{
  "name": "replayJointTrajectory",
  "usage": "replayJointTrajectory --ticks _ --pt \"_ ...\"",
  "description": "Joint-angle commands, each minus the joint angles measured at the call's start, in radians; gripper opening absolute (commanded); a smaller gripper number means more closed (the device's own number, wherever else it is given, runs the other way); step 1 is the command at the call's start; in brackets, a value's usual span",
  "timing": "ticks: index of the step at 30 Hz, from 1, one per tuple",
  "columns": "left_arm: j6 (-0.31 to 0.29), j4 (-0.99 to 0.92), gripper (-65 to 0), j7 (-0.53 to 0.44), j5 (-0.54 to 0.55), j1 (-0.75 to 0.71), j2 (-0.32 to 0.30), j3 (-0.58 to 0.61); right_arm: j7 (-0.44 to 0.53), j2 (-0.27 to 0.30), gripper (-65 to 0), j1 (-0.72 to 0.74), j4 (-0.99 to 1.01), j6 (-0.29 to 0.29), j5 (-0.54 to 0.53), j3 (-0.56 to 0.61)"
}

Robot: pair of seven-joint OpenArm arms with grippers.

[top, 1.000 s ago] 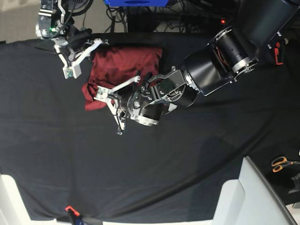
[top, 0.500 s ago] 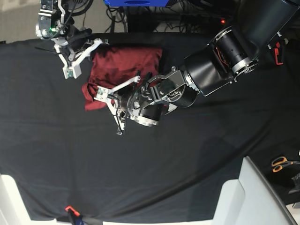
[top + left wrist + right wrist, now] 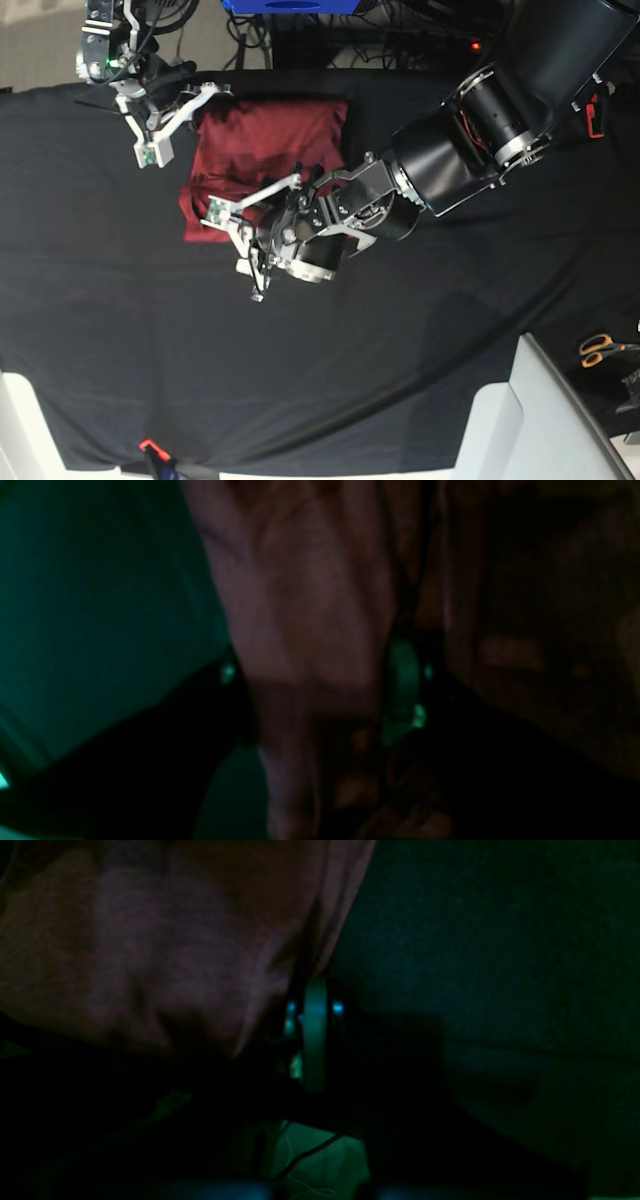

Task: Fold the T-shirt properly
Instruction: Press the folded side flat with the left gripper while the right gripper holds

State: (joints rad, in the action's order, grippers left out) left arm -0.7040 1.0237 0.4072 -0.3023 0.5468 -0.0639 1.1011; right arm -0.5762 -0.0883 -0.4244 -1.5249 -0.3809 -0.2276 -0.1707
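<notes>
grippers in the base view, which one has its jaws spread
The left gripper, on the big dark arm from the right, at the T-shirt's near edge; its white fingers fork apart. The right gripper, top left, is shut.

T-shirt (image 3: pixel 262 140): soft matt knit | table cloth (image 3: pixel 400 340): matt black fabric

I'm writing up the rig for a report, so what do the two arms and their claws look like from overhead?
The left arm is bulky, with glossy black cylindrical housings, a silver ring and orange wiring at one joint. Its claw has pale, slim skeletal fingers on a bare metal hub. The right arm is slimmer, black with silver brackets, loose black cables and a green light; its claw has similar pale fingers.
</notes>
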Motion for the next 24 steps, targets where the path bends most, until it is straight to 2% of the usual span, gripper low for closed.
replayJointTrajectory --ticks 1,16,22,24 --pt "0.006 0.014 -28.3 0.003 -0.002 0.031 0.006 -0.006 -0.003 0.0 -64.4 0.002 -0.01 0.0 -0.003 0.003" --pt "0.006 0.019 -28.1 0.011 -0.001 0.072 0.032 -0.009 -0.005 0.0 -64.4 0.002 -0.01 0.001 -0.003 0.0" --pt "0.006 0.096 -28.3 0.112 -0.001 0.103 0.028 -0.009 -0.006 0.0 -64.4 0.003 -0.012 0.001 -0.003 -0.002" --pt "0.006 0.134 -28.5 0.138 -0.001 0.108 0.006 -0.009 -0.008 0.0 -64.4 0.005 -0.012 0.001 -0.002 0.001"
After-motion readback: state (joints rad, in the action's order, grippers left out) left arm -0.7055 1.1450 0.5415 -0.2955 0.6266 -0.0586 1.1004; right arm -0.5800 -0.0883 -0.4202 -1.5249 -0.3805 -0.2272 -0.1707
